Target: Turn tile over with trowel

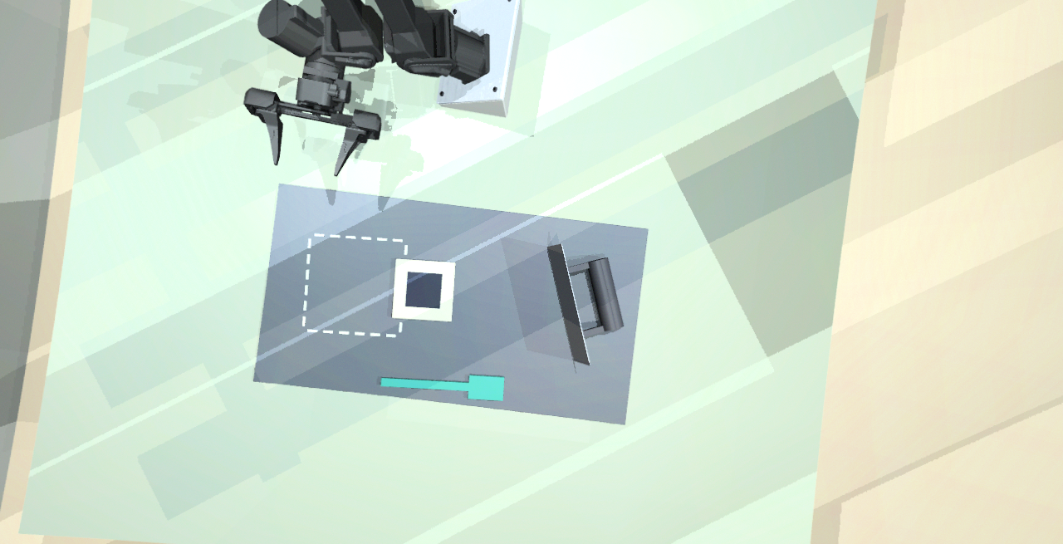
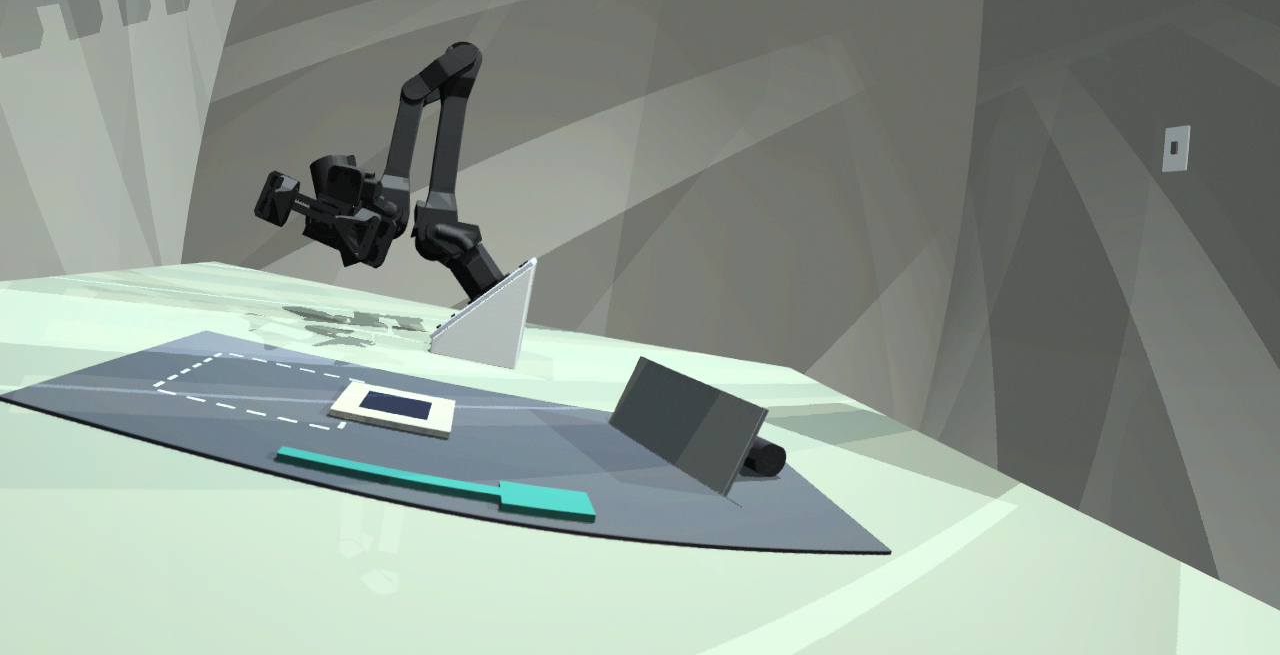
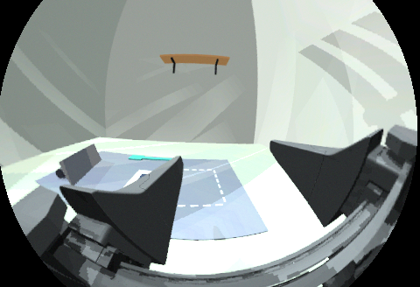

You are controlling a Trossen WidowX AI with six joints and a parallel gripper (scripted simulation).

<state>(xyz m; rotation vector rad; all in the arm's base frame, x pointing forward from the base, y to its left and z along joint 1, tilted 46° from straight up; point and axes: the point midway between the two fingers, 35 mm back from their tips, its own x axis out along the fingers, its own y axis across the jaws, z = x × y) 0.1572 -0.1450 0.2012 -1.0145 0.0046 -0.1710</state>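
My gripper is open and empty, raised behind the mat's back left part. A white square tile lies flat on the mat, dark square mark up, overlapping the right side of the dashed outline. In the wrist view a finger partly hides the tile. A dark plate with a bar handle leans on the mat's right part. A flat teal paddle-shaped tool lies along the mat's front edge. Which tool is the trowel is unclear.
The blue-grey mat lies on a pale green table. The arm's white wedge base stands behind the mat. A wooden shelf hangs on the far wall in the wrist view.
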